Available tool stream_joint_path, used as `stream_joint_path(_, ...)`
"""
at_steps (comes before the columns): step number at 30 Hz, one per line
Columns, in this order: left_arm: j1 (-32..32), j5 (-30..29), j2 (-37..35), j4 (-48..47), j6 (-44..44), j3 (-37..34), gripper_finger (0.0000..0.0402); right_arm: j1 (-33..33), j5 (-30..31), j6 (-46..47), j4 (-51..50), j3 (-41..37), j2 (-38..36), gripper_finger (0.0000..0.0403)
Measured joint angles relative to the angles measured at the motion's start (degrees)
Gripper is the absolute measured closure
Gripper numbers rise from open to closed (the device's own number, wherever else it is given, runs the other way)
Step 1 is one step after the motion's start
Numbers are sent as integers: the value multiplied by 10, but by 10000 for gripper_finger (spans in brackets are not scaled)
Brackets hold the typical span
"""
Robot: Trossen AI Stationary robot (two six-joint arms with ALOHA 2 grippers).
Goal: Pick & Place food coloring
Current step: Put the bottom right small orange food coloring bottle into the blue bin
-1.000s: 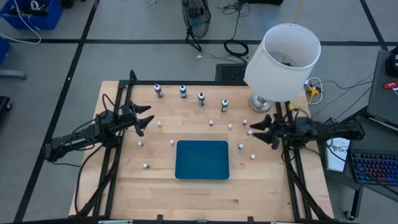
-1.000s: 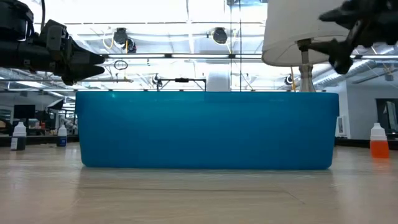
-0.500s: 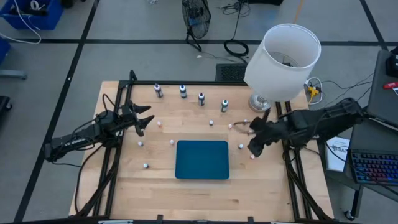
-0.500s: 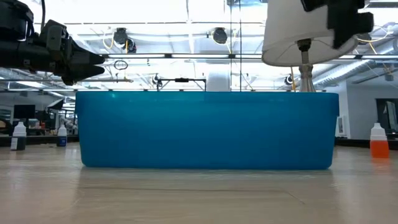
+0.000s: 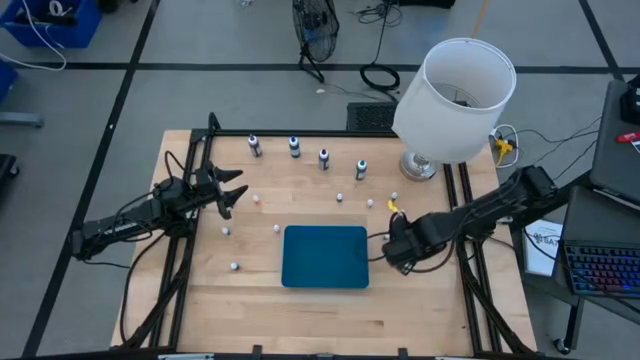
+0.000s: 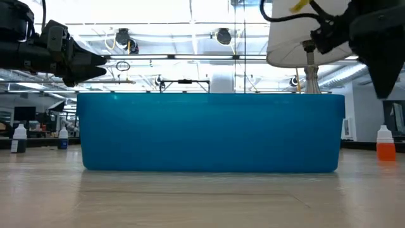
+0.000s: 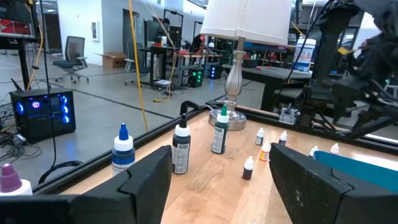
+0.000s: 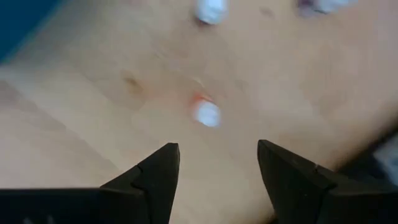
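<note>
The four food coloring bottles (image 5: 307,154) stand upright in a row near the table's far edge, long axis vertical, whitish caps pointing up. The right gripper (image 8: 214,165) hangs over the wood just right of the blue tray (image 5: 325,256), jaws apart, above a tiny white-capped bottle (image 8: 207,114). The left gripper (image 5: 232,192) waits at the left, jaws open, holding nothing

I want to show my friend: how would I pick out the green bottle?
Find the big white lamp at the table's far right corner. Four upright bottles line the far edge beside it. The green bottle ends that row nearest the lamp, the only green one.
</note>
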Motion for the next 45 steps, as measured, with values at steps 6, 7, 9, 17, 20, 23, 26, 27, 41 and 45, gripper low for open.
stream_joint_path(6,0,0,0,0,0,0,133,5,1,0,75,-65,0,198)
stream_joint_path(7,0,0,0,0,0,0,133,5,1,0,82,-76,0,198)
stream_joint_path(9,0,0,0,0,0,0,133,5,1,0,103,-99,0,198)
stream_joint_path(17,0,0,0,0,0,0,133,4,2,-1,174,-144,0,202)
stream_joint_path(20,0,0,0,0,0,0,133,4,3,-1,184,-147,0,202)
stream_joint_path(23,0,0,0,0,0,0,133,4,13,-2,198,-147,0,202)
stream_joint_path(26,0,0,0,0,0,0,133,4,17,-2,201,-147,0,202)
stream_joint_path(27,0,0,0,0,0,0,133,4,17,-2,200,-147,0,202)
stream_joint_path(41,0,0,0,0,0,0,133,4,17,-6,198,-147,0,222)
stream_joint_path(45,0,0,0,0,0,0,133,4,17,-6,198,-147,0,247)
